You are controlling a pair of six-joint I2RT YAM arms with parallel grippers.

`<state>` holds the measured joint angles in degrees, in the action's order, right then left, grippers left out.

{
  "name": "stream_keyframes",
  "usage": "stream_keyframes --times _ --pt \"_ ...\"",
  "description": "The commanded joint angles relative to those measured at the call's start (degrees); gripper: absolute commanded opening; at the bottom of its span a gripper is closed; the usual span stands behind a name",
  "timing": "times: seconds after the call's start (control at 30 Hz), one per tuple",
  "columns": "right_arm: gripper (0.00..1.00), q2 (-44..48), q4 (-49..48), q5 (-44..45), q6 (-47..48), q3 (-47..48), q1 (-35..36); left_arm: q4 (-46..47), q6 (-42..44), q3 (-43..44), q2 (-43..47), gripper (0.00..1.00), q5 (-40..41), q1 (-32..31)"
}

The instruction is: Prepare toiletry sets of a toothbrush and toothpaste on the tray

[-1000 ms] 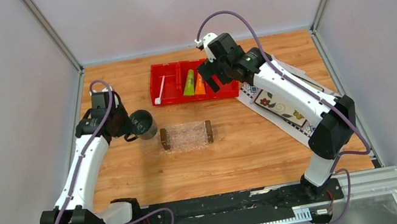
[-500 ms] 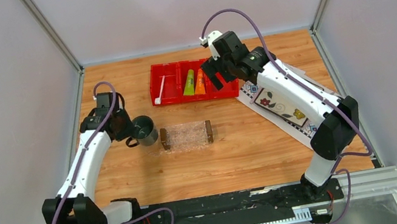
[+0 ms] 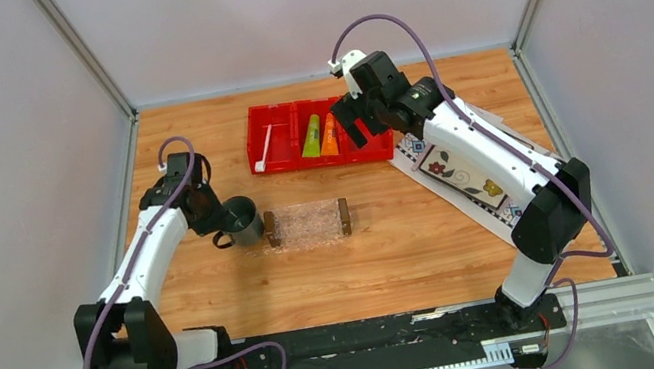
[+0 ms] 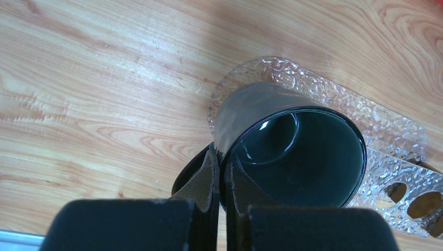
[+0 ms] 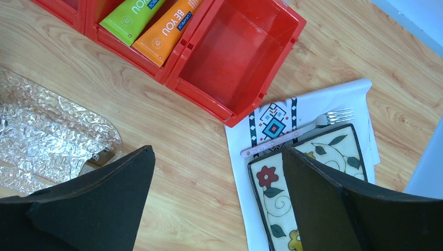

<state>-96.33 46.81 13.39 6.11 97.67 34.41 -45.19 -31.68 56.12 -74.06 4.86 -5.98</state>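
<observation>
Here, the left gripper [image 4: 220, 164] pinches the wall of a dark mug [image 3: 241, 218], tilted beside the clear tray's [image 3: 309, 225] left end. The right gripper [image 3: 349, 128], jaws wide apart and empty, hangs over the red bin [image 5: 245, 52], where the toothbrush [image 3: 265, 147] and toothpaste [image 3: 312, 136] lie.

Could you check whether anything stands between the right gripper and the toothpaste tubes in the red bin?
Nothing visible does. The right gripper hangs open above the red bin's right end, and the toothpaste tubes lie uncovered in the middle compartment next to it, with nothing resting on them.
</observation>
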Motion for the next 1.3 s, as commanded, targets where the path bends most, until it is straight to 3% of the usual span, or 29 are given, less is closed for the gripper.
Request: stream_keyframes --times 0.0,1.27 --pt "0.98 0.6 -2.4 0.3 0.4 0.2 -0.1 2.7 -2.9 0.7 -0.1 0.00 -1.2 0.2" --pt "0.98 1.1 -2.9 0.1 0.2 -0.3 -0.1 4.3 -3.6 -0.3 -3.5 0.00 0.2 0.2"
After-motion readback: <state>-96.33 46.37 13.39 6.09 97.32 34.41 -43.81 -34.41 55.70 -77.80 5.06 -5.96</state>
